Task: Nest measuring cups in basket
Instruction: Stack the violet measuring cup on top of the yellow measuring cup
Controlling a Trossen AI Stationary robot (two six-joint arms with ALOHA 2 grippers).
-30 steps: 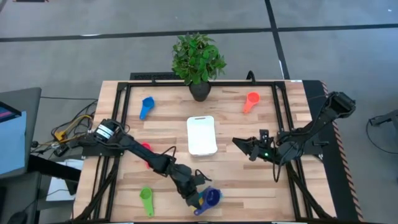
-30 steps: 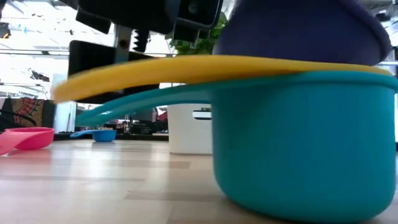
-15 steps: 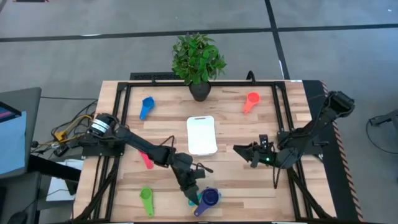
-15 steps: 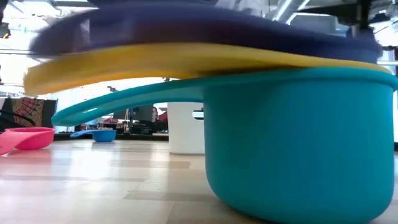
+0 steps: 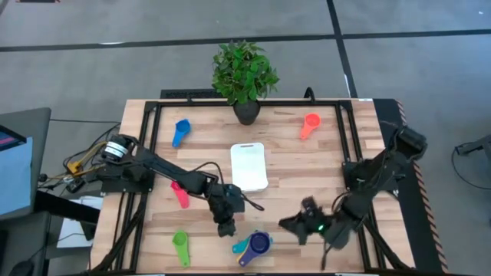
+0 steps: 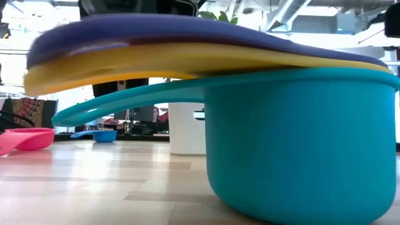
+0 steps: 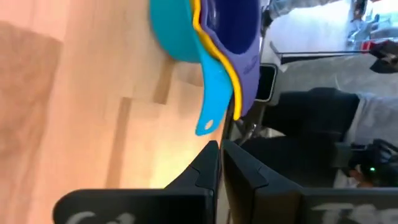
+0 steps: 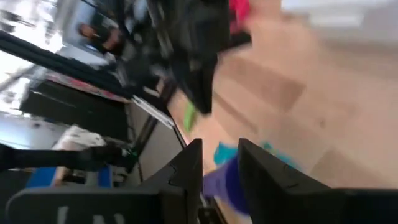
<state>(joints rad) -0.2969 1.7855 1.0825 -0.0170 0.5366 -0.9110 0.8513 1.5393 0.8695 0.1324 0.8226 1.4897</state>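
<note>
You have 3 plastic cups, teal, yellow and purple, stacked (image 5: 255, 244) near the table's front edge, 4 cups loose, the white rectangular basket (image 5: 248, 166) empty; left gripper (image 5: 225, 228) closed and empty, right gripper (image 5: 288, 225) slightly parted, empty.

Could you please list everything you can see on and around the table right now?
Stacked measuring cups: three, teal with yellow and purple nested in it, front edge of the table.
Loose measuring cups: four; blue, red-orange, pink, green.
Basket: one, white, table centre.
Potted plant: one, green, back edge.
Left end effector: shut, beside the stack.
Right end effector: slightly open, right of the stack.
</note>
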